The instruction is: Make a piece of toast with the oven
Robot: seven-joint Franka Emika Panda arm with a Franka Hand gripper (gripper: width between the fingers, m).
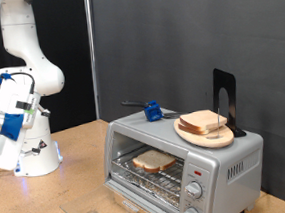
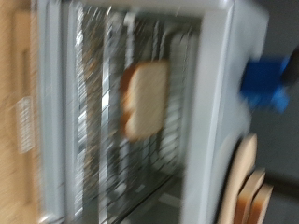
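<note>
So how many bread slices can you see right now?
3, maybe more: one slice lies on the rack inside the oven, and at least two slices are stacked on the plate atop it. Others may be hidden in that stack.

Toast sitting inside the open oven

The piece of toast (image 1: pixel 153 162) is lying on the oven (image 1: pixel 227 159) rack; the tool (image 1: pixel 11 123) is hanging well apart at far left above the worktop (image 1: pixel 75 142).

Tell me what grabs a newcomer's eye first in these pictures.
The silver oven at the exterior view's bottom right, with a slice of toast lying on its wire rack inside. On its roof sits a round wooden plate stacked with more slices. The gripper hangs far off at the left, beside the white arm.
</note>
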